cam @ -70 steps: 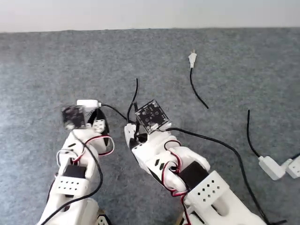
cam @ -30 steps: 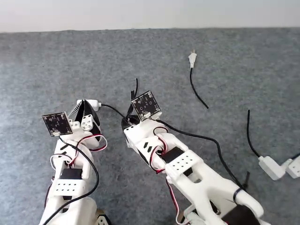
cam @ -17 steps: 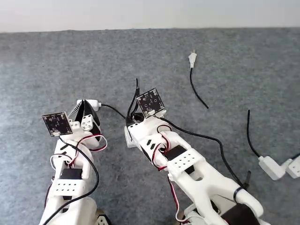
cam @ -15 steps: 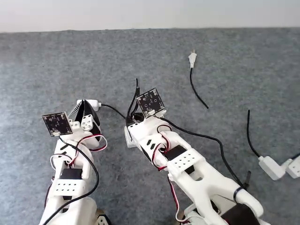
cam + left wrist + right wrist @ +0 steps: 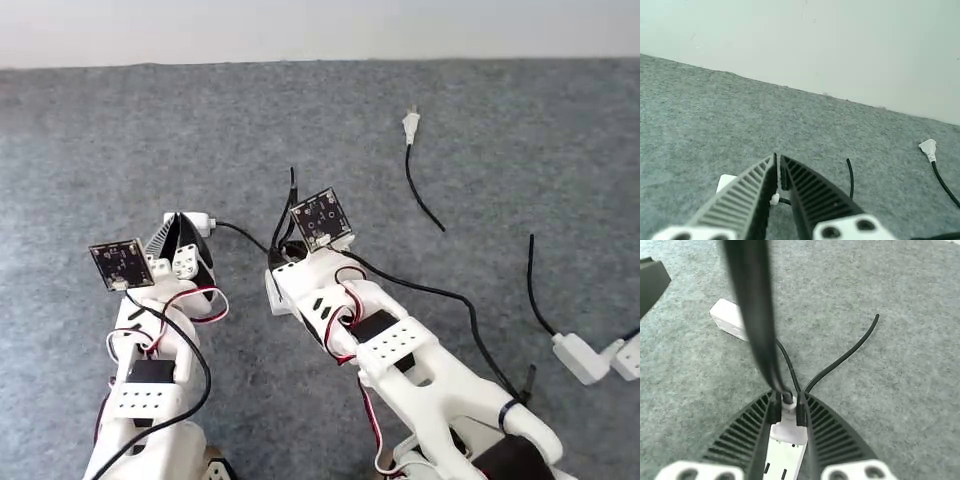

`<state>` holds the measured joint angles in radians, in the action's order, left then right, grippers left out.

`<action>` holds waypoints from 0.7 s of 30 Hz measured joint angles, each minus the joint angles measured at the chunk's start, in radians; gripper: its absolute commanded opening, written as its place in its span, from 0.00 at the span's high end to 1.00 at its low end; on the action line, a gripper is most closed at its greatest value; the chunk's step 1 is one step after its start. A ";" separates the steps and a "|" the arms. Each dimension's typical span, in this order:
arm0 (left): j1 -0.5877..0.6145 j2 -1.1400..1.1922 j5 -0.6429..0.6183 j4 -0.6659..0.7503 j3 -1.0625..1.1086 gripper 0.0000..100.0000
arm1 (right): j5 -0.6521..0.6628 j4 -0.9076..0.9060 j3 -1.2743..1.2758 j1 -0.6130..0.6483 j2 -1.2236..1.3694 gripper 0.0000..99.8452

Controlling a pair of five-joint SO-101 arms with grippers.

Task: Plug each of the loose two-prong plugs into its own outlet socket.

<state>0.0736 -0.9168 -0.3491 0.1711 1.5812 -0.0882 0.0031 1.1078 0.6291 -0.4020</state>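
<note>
Grey felt covers the counter (image 5: 80,130) up to the wall (image 5: 300,30) at its far edge. I see the right fingers (image 5: 740,440) clenched on a white plug at a socket block (image 5: 785,452). The left fingers (image 5: 747,190) are pressed together just beside a second socket (image 5: 726,182). One loose plug (image 5: 409,124) lies well apart, with open felt around it.

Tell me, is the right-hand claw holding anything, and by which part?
Yes: the right gripper is shut on a white plug, pinching its end where the black cord meets it.
</note>
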 measured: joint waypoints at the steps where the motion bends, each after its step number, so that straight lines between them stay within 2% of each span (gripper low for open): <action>1: 0.000 0.000 0.000 0.000 0.000 0.99 | 0.000 0.000 0.000 0.005 0.008 0.99; 21: 0.000 0.000 0.000 0.000 0.021 0.99 | -0.012 -0.043 -0.066 0.005 0.087 0.99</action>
<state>0.0736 -0.9168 -0.3491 0.1711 1.6026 -0.1005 -0.0399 1.0418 0.6337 -0.3145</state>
